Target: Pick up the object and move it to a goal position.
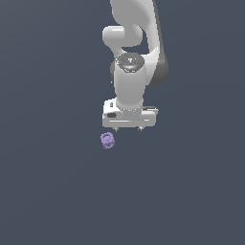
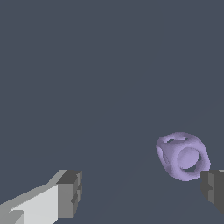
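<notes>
The white arm (image 1: 131,62) hangs over a plain dark grey surface (image 1: 48,191), its tool (image 1: 128,129) pointing down with its two short fingertips spread wide and nothing between them. The small pale-purple object (image 1: 107,140) lies on the surface just beside the tool, toward the exterior view's left and slightly lower in that picture, not touching it. In the wrist view the object (image 2: 182,156) sits close to one dark fingertip (image 2: 213,189), off the middle of the gap; the other fingertip (image 2: 70,194) is well apart from it.
</notes>
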